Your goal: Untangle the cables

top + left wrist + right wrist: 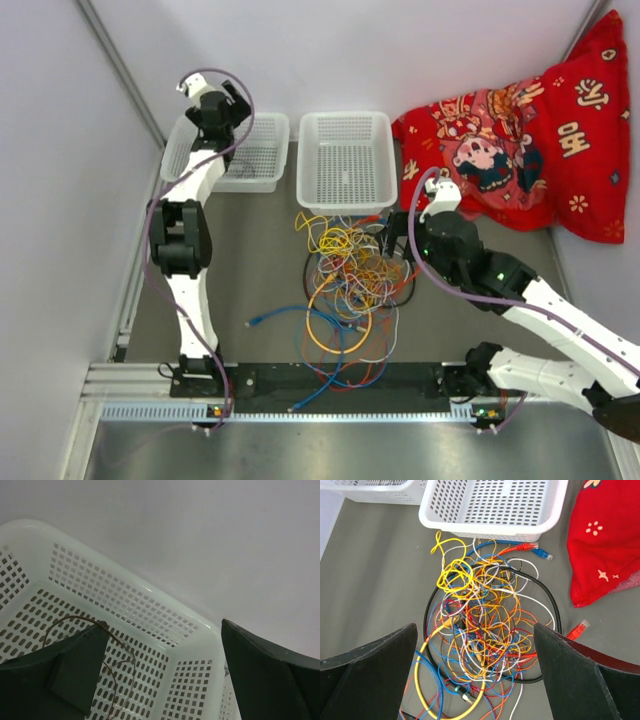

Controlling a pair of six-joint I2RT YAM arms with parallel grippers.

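The tangled cables [345, 280] lie in one heap on the grey table [250, 260], at its middle and just near of the middle white basket [345, 160]. Thin yellow, orange, blue, white and red wires cross over each other there. A thicker black cable [550, 605] rings the heap on its right side, and a thick yellow loop [425, 680] lies at its near left edge. A blue cable [285, 318] trails out toward the near left. Red and blue plug ends [535, 550] lie against the middle basket's near wall, and another red plug [578, 628] lies to the right, near the edge of the red printed cushion [530, 140] that fills the far right corner. The right gripper [475, 627] hangs over the heap with its fingers spread wide and nothing between them. The left arm reaches to the far left, and the left gripper [164, 625] is over the left white basket [125, 600], fingers likewise wide apart and holding nothing. A thin brown wire [117, 652] lies curled on that basket's perforated floor, running just beside the left finger [65, 675]; whether they touch cannot be told.
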